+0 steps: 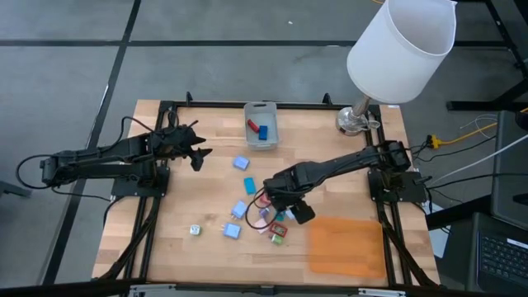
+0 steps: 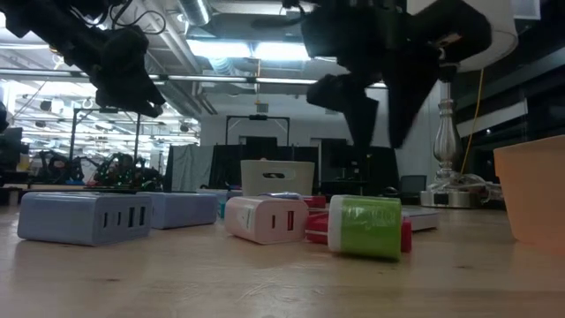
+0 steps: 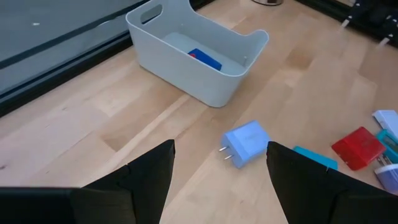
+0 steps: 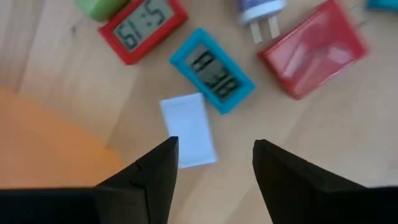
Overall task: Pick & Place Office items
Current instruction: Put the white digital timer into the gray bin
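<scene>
Right hand [image 1: 285, 216] open, empty, above item cluster [image 1: 266, 219] | orange mat [image 1: 346, 246] beside | left hand [image 1: 196, 154] open near bin [image 1: 261, 125]

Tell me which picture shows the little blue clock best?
The right wrist view: the teal-blue digital clock fills the frame, its digits showing. The high view shows only a tiny speck among the clutter; I can't pick it out in the low or left wrist views.

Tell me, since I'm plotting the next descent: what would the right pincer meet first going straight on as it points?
Probably the small white block: it lies between the open right pincer fingers' line, with the teal clock just beyond. Depth is uncertain.
</scene>
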